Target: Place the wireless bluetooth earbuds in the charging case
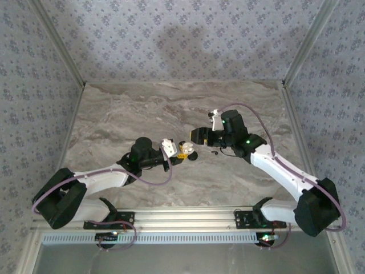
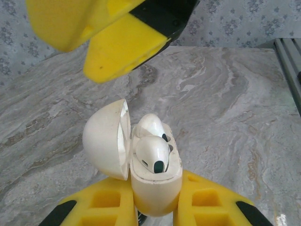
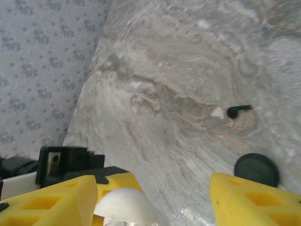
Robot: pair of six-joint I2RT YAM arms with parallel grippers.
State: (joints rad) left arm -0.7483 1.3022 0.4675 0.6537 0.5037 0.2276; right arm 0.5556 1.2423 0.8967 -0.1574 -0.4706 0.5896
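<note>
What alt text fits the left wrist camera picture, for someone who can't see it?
A small round white plastic charging case, lid swung open leftward, sits clamped in the left gripper with two glossy white earbuds seated inside. The yellow-and-black right gripper hangs above it, over a grey marbled tabletop.

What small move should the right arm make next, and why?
Probably tip the open lid shut with the right gripper. Both earbuds look seated in the charging case, which the left gripper holds, and the right fingers stand open close to the lid.
</note>
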